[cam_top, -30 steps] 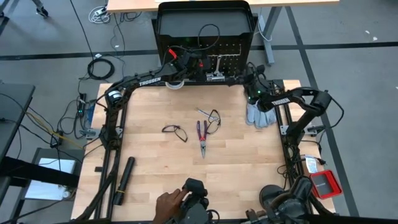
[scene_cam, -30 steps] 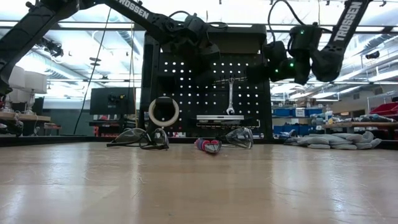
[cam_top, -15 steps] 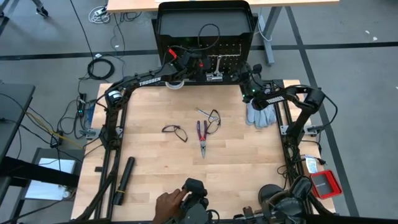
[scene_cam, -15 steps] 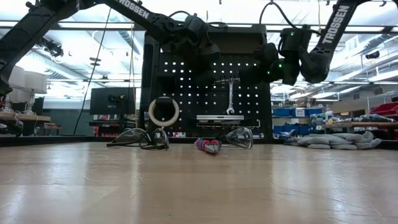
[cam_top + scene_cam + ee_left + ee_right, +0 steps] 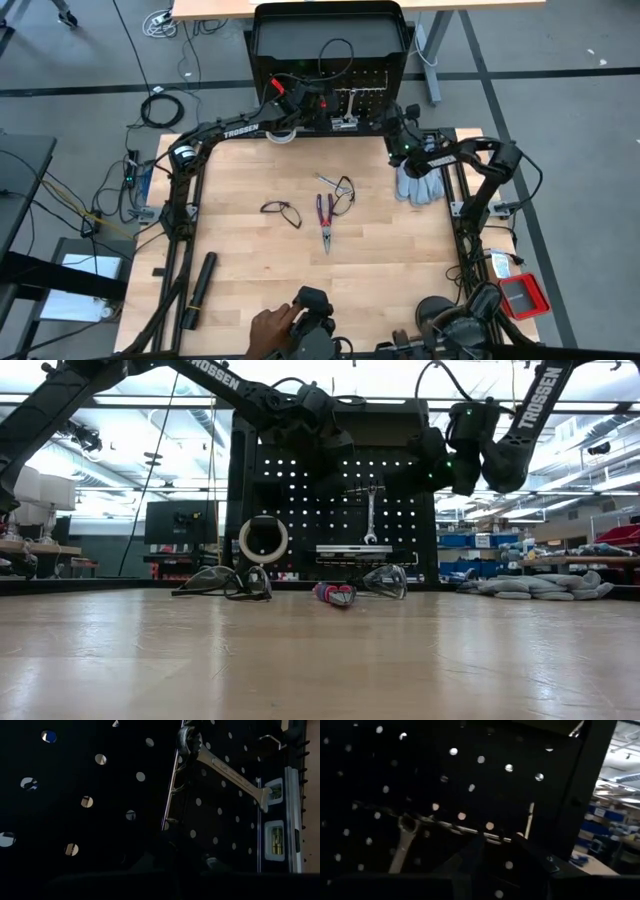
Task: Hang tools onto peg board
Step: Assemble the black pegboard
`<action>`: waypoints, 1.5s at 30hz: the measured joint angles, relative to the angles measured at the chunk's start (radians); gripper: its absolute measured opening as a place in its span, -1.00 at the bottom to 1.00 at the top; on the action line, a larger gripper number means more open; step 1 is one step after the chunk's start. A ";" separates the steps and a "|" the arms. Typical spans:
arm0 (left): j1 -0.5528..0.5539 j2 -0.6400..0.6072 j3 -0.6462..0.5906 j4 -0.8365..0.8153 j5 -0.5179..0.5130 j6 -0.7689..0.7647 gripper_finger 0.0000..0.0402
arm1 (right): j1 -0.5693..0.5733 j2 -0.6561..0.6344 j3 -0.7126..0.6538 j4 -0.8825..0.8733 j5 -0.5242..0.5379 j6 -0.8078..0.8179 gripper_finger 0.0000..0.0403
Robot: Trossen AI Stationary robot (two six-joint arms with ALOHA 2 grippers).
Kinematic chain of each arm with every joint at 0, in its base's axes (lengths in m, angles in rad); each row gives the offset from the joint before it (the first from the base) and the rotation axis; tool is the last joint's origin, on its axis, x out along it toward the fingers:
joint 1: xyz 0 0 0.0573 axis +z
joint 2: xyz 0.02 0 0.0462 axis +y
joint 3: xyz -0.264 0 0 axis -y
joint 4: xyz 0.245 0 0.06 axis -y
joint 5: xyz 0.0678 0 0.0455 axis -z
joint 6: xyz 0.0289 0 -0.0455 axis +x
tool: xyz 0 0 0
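Along the worktop's far edge stands the peg board, wrench already hooked, both arms crowding it: the left gripper pinched shut and empty, the right gripper's opening unclear, while pliers wait mid-table.

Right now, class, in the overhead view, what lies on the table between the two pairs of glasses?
The red-and-blue-handled pliers lie between the left glasses and the right glasses, seen in the high view.
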 joint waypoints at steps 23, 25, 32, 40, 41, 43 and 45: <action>0.000 0.000 -0.001 0.001 0.003 0.001 -0.94 | 0.155 -0.001 0.099 -0.053 0.067 0.069 -0.48; 0.000 0.000 -0.001 0.001 0.003 0.001 -0.94 | 0.173 0.000 0.157 -0.095 0.071 0.052 -0.48; 0.000 0.000 -0.001 0.001 0.003 0.001 -0.94 | 0.158 0.000 0.262 -0.139 -0.040 0.083 -0.48; 0.000 0.000 -0.001 0.000 0.002 0.001 -0.94 | 0.075 0.158 0.262 -0.032 -0.123 0.089 -0.50; 0.000 0.000 -0.001 0.001 0.003 0.001 -0.94 | 0.074 0.186 0.262 0.023 -0.123 0.065 -0.51; 0.000 0.000 -0.001 0.000 -0.001 0.006 -0.94 | 0.074 0.242 0.262 0.130 -0.109 0.020 -0.53; -0.001 0.000 -0.001 -0.001 -0.007 0.013 -0.94 | 0.076 0.281 0.262 0.187 -0.070 -0.024 -0.56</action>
